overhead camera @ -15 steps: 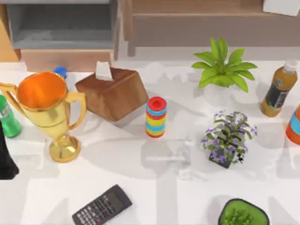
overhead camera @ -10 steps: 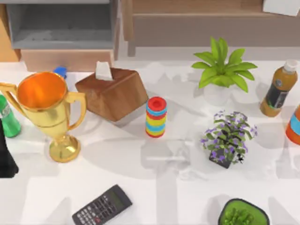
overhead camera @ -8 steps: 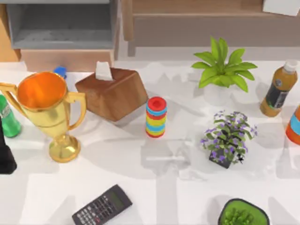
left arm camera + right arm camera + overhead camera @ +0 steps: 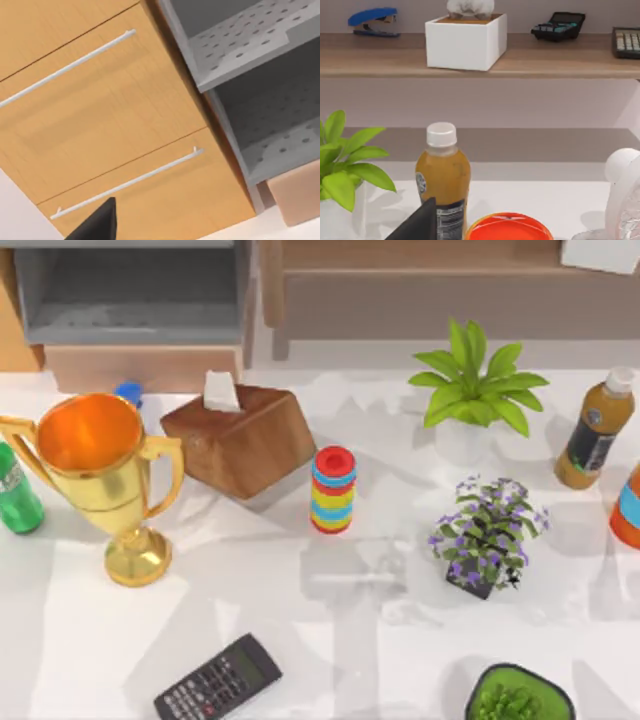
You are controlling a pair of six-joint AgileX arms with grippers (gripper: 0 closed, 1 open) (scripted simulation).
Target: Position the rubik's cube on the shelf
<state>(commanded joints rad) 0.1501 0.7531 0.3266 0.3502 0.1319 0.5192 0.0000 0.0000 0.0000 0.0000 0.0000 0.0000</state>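
One trophy (image 4: 100,470), one tissue box (image 4: 240,438), one ring stack (image 4: 333,490), three potted plants (image 4: 474,390), one calculator (image 4: 218,678)

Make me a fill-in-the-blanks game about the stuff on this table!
1. The gold trophy stands left of the wooden ___ box.
2. The striped ring stack has a ___ top.
3. The calculator lies near the table's ___ edge.
4. On the wooden shelf, a blue ___ lies left of the white box.

Missing words: tissue; red; front; stapler

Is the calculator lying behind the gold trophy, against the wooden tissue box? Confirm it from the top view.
No. The calculator lies at the table's front edge, well in front of the gold trophy and apart from the tissue box.
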